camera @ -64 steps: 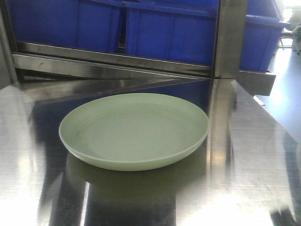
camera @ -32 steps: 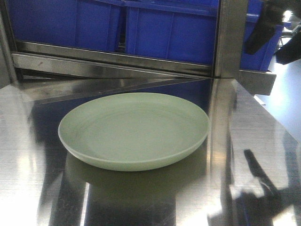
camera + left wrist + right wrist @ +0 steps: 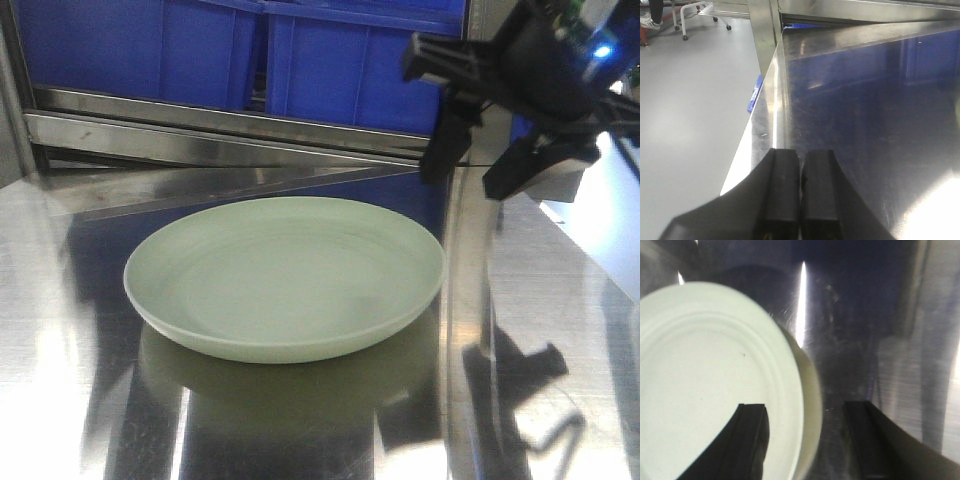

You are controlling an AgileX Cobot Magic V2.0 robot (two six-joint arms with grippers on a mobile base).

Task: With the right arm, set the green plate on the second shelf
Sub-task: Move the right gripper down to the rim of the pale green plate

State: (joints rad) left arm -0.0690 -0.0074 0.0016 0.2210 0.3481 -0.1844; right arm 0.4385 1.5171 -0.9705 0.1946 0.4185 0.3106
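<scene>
1. The green plate (image 3: 285, 275) lies flat on the steel tabletop (image 3: 560, 300), in front of the blue bins (image 3: 200, 50).
2. The right gripper (image 3: 475, 160) hovers above the plate's right rim with its jaws spread, gripping nothing.
3. The left gripper (image 3: 800, 192) is pressed closed and empty near the tabletop's edge.

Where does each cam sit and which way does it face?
Exterior front: low over the steel table, facing the shelf; shows green plate, blue bins, right end effector.
Left wrist: looks along the table's edge; left end effector shut.
Right wrist: looks down; open fingers straddle the plate's rim.
Shared: plate, in front and right wrist.
</scene>
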